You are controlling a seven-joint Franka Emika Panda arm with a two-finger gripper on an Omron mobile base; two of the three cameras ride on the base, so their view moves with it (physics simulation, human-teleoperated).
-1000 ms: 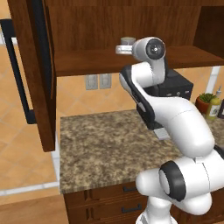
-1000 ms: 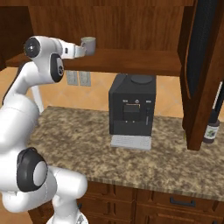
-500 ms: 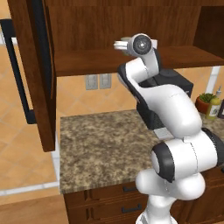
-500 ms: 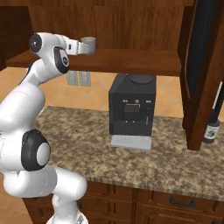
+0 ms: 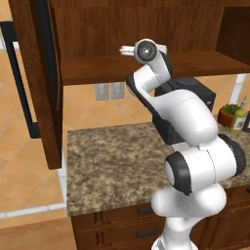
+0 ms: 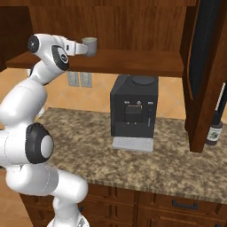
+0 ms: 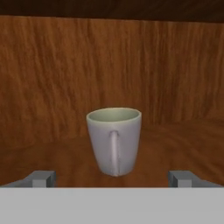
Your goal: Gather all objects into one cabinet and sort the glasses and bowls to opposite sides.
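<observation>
We keep the pincer (image 7: pixel 113 178) wide open, empty, facing the grey mug (image 7: pixel 114 140) upright on the shelf (image 7: pixel 175 144), handle towards us.

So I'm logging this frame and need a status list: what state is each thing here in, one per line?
grey mug: upright on the shelf, handle facing the hand camera, nothing visible inside.
gripper: open, fingertips wide apart either side of the mug, not touching it.
shelf: inside the open cupboard, carrying the mug.
cupboard door: swung open.
coffee machine: upright on the counter.
dark bottle: standing upright.
</observation>
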